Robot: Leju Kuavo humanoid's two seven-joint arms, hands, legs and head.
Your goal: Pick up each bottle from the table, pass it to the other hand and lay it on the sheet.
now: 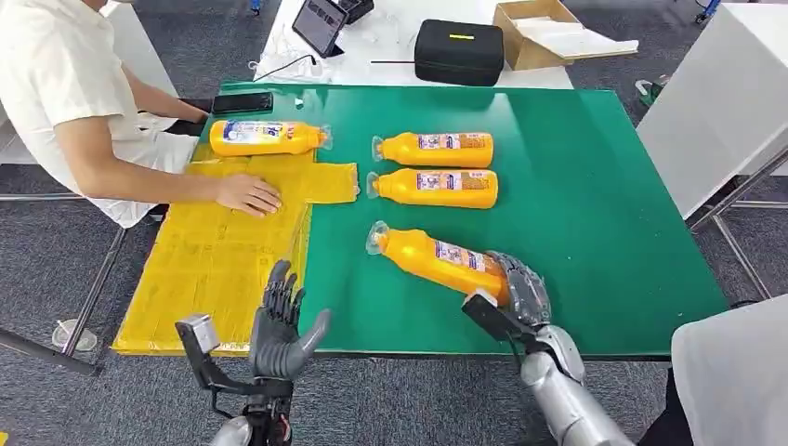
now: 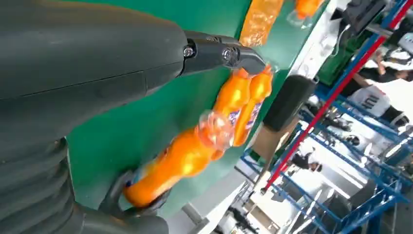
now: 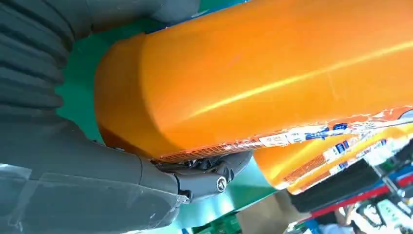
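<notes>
A: Right hand (image 1: 520, 290), lower right of centre in the head view: fingers wrapped over the base end of the nearest bottle (image 1: 437, 259), grasping it. Confirmed in the right wrist view, thumb (image 3: 209, 178) pressed under the orange body (image 3: 272, 73).

B: Position of that bottle?

A: Tilted, green table (image 1: 595, 186) around it in view, clear cap end toward upper left, base toward lower right under the hand. Whether lifted clear of the surface: cannot tell.

B: Left hand (image 1: 282, 327)?

A: Bottom of the frame, left of centre, at the near table edge beside the yellow sheet (image 1: 223, 260). Fingers spread and upright, released, nothing held. Same seen in the left wrist view, finger (image 2: 221, 52) extended over green surface.

B: Other bottles?

A: Two middle bottles (image 1: 435, 149) (image 1: 435, 187) lying side by side above the grasped one, caps to the left, just right of the sheet's edge. One far bottle (image 1: 267, 137) lying across the sheet's upper end, cap to the right.

B: Surroundings?

A: Person at upper left, one palm (image 1: 247, 194) flat on the sheet. Phone (image 1: 242, 102) at the table's upper left corner. Black case (image 1: 459, 52) and cardboard box (image 1: 539, 32) on the white table beyond.
</notes>
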